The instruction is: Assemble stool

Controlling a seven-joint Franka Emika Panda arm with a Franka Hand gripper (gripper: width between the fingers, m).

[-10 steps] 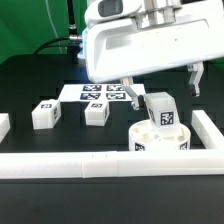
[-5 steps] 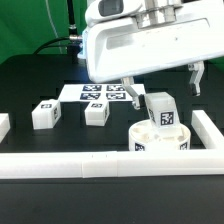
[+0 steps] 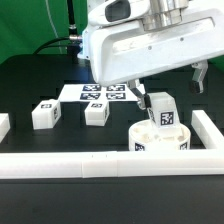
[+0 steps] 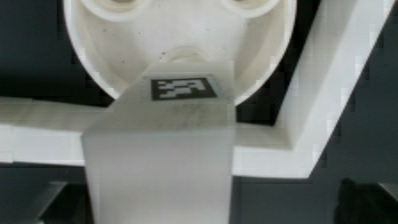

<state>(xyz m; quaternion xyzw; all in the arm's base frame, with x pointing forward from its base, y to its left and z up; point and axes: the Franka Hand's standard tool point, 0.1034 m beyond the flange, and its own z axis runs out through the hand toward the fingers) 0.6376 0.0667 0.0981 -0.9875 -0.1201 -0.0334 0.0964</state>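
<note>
The round white stool seat [image 3: 160, 142] lies in the corner of the white rails. One chunky white leg [image 3: 161, 110] with tags stands upright on it. My gripper [image 3: 168, 95] is open, its fingers [image 3: 139, 101] on either side of this leg, the left one up against it. In the wrist view the leg [image 4: 164, 140] runs up the middle to the seat [image 4: 178, 40], with the gripper [image 4: 210, 205] straddling it. Two loose tagged legs [image 3: 45, 114] [image 3: 96, 113] lie on the black table at the exterior view's left.
The marker board [image 3: 100, 93] lies behind the loose legs. A long white rail [image 3: 90, 166] runs along the front and another rail [image 3: 210, 126] along the exterior view's right, close to the seat. A rail end [image 3: 3, 125] shows at the left edge.
The gripper body has shifted slightly toward the exterior view's right, and its left finger is now nearer the upright leg. The leg, seat and loose legs have not moved.
</note>
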